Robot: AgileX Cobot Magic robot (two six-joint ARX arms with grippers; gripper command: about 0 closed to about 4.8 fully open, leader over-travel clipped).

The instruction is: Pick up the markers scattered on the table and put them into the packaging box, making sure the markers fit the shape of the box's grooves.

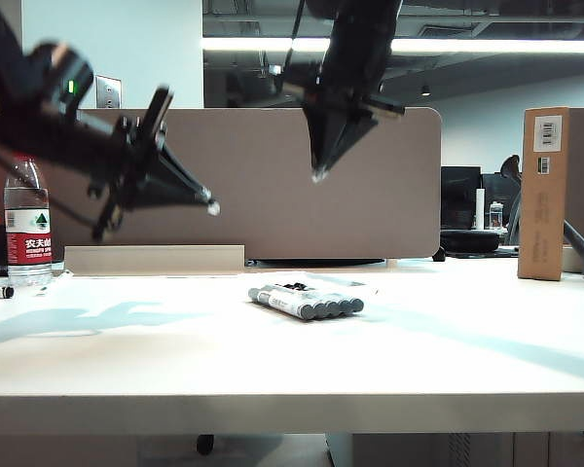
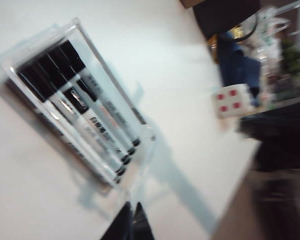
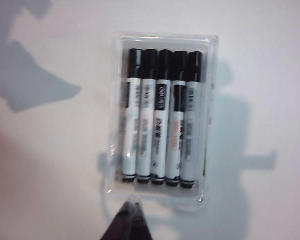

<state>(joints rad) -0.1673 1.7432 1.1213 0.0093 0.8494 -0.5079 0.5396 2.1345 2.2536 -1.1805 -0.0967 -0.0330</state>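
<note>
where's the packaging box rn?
The packaging box sits mid-table in the exterior view, five markers lying side by side in it, below the raised, shut right gripper; the shut left gripper hovers up-left.

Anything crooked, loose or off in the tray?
Nothing stands out. Five markers lie side by side in the clear tray, caps at one end. Both hands, left and right, are shut and raised above the table.

The water bottle (image 1: 27, 226) at the table's (image 1: 292, 370) left edge carried a red label reading 农夫山泉; the cardboard box (image 1: 544, 193) bore barcodes, illegible; the markers' (image 3: 161, 117) print stayed unreadable.
</note>
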